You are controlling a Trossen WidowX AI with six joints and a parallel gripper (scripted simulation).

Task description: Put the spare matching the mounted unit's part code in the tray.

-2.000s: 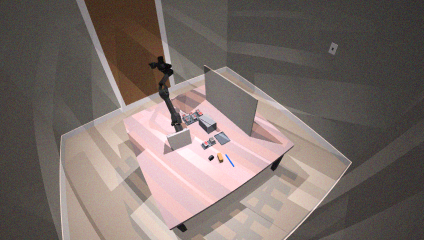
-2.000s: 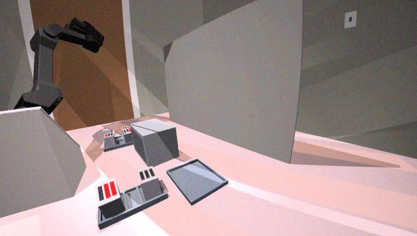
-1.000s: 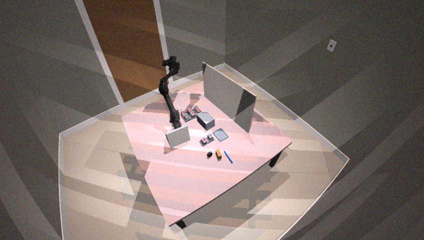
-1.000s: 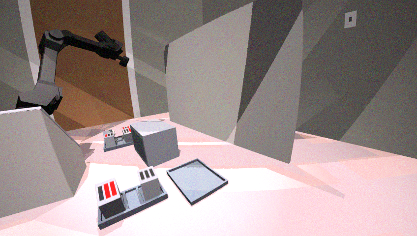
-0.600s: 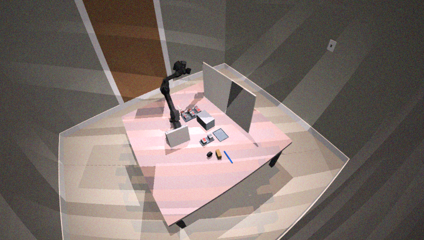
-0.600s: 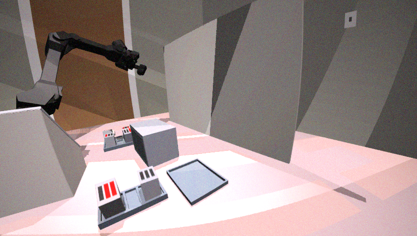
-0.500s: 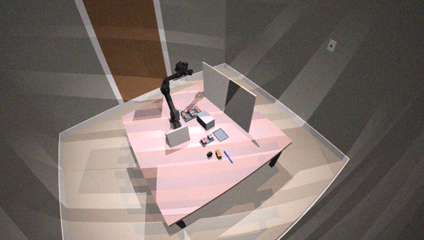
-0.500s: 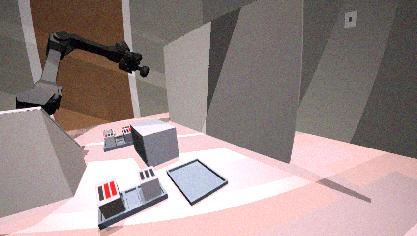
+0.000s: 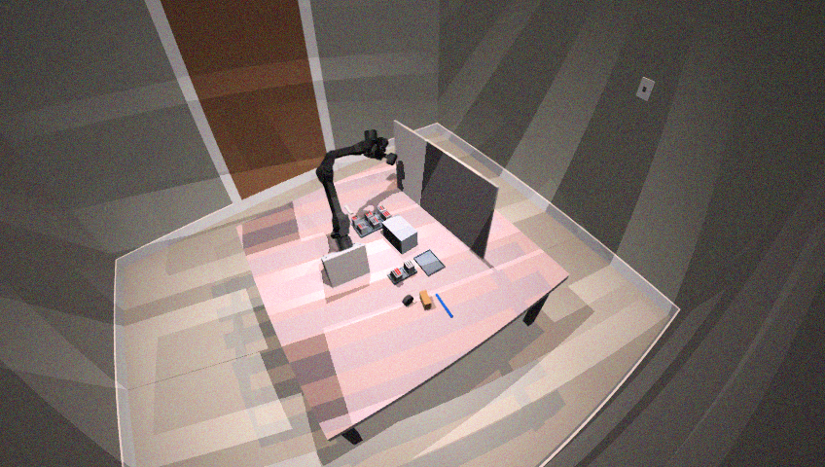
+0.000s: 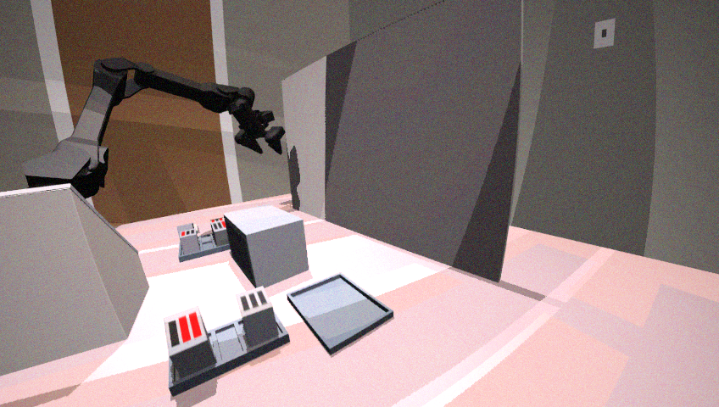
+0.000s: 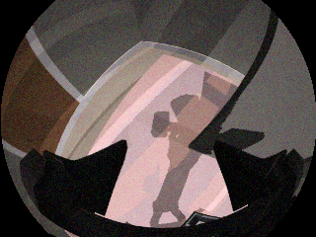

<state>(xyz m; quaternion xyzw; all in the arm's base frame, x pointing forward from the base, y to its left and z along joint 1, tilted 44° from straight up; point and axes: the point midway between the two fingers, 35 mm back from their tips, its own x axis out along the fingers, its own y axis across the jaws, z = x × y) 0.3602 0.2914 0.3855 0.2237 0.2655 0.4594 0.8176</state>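
The tray [image 9: 428, 263] [image 10: 340, 312] lies flat on the pink tabletop [image 9: 393, 358] [image 10: 504, 342] [image 11: 133, 193], with no spare in it. Just left of it sits the near rack [image 9: 399, 281] [image 10: 231, 364], which has two blocks standing apart: on the left a red-striped block [image 9: 397, 271] [image 10: 190, 348], one dark bar and two red; on the right a dark-striped block [image 9: 409, 266] [image 10: 259, 322], all three bars dark. The slot between them is vacant.

Beyond the tray is a grey box [image 9: 399, 233] [image 10: 267, 242], and past its left side the far rack [image 9: 367, 233] [image 10: 202, 253], carrying more striped blocks, partly hidden from where I'm standing. I can't make out which thing is the mounted unit, nor its code.

The black arm [image 9: 331, 197] [image 10: 171, 86] reaches over the far side, its hand [image 9: 386, 156] [image 10: 271, 151] [image 11: 172, 145] up in the air near the left end of the tall panel [image 9: 457, 197] [image 10: 413, 136] [image 11: 281, 99]. The fingers are spread wide with nothing between them.

A low panel [image 9: 347, 266] [image 10: 60, 272] stands at the left. Nearer are a small dark object [image 9: 407, 300], an orange block [image 9: 425, 300] and a blue strip [image 9: 444, 305], left to right.
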